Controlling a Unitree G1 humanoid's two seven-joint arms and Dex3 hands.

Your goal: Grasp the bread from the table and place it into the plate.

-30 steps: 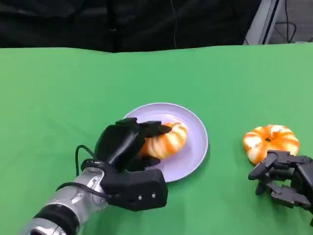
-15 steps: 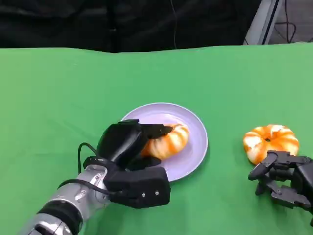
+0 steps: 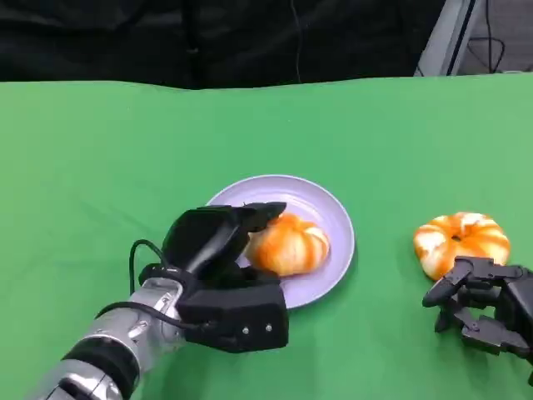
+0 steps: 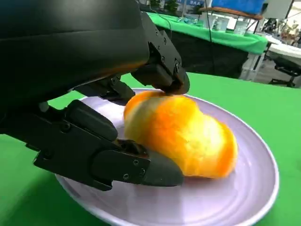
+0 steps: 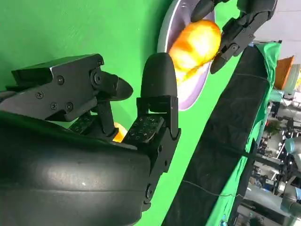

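An orange-and-white bread [image 3: 289, 246] lies on the lilac plate [image 3: 326, 210] near the table's middle. My left hand [image 3: 218, 248] sits at the bread's left side, fingers spread loosely around it. In the left wrist view one fingertip [image 4: 173, 83] touches the top of the bread [image 4: 183, 132] and the thumb lies along its base on the plate [image 4: 249, 188]. A second, ring-shaped bread [image 3: 460, 242] rests on the cloth at the right. Just in front of it my right hand [image 3: 483, 307] is empty with its fingers apart.
Green cloth [image 3: 125, 158] covers the whole table. Its far edge meets a black backdrop [image 3: 208, 42]. The right wrist view shows the plate [image 5: 192, 96] with the bread [image 5: 195, 44] between my left hand's fingers [image 5: 241, 29].
The bread has come down and rolled to the right on the plate. My left hand's fingers have loosened from it and drawn slightly back. The right hand has not moved.
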